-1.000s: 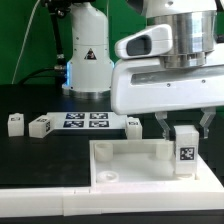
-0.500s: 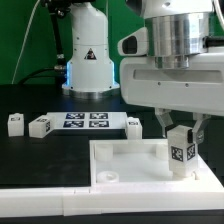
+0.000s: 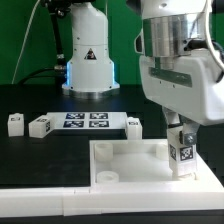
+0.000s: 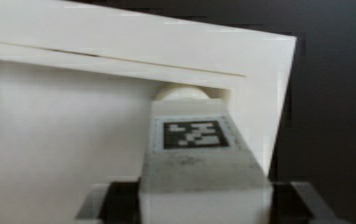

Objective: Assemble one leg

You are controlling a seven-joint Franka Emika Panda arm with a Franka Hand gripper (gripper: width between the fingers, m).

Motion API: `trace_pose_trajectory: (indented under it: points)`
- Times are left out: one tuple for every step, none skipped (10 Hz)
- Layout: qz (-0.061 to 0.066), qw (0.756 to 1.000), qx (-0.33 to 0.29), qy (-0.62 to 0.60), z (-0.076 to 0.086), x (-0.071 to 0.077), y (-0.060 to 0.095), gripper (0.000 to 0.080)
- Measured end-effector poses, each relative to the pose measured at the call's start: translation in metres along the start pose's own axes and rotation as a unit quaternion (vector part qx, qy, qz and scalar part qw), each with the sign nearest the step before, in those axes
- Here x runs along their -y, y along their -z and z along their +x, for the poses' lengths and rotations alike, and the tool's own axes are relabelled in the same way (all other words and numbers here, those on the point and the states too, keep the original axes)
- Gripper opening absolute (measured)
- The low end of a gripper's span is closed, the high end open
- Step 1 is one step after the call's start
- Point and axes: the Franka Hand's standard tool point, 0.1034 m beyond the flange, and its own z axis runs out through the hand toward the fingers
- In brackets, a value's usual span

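- The gripper [image 3: 184,140] is pinching the leg [image 3: 185,160] between its fingers. The leg is hanging straight below the wrist with its long axis vertical.
- The leg's lower end is sitting at the tray [image 3: 120,150] corner directly beneath the gripper. Whether it is seated in a socket cannot be told.
- Against half a second earlier, the gripper is standing turned about the vertical and the leg is riding at about the same height, which suggests it is being twisted in.
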Motion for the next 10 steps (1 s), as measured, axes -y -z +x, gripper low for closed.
trace_pose_trajectory:
  points:
    - [0.000, 1.000, 0.000, 0.024, -0.0005, 0.0000, 0.0000, 0.0468]
    - [0.000, 0.999, 0.001, 0.047, -0.0033, 0.0003, -0.0001, 0.0605]
    - [0.000, 0.994, 0.000, 0.110, -0.0052, 0.0009, 0.0002, 0.0636]
    - [0.000, 0.985, 0.000, 0.171, -0.0066, 0.0019, 0.0007, 0.0636]
    - [0.000, 0.971, -0.002, 0.240, -0.0075, 0.0030, 0.0013, 0.0647]
    - [-0.001, 0.951, -0.002, 0.310, -0.0084, 0.0036, 0.0020, 0.0647]
    - [-0.001, 0.926, -0.002, 0.377, -0.0079, 0.0044, 0.0026, 0.0647]
    - [-0.002, 0.894, -0.002, 0.447, -0.0069, 0.0047, 0.0019, 0.0649]
    - [-0.005, 0.858, -0.003, 0.514, -0.0075, 0.0042, -0.0006, 0.0649]
    - [-0.007, 0.837, -0.002, 0.547, -0.0061, 0.0039, -0.0022, 0.0649]
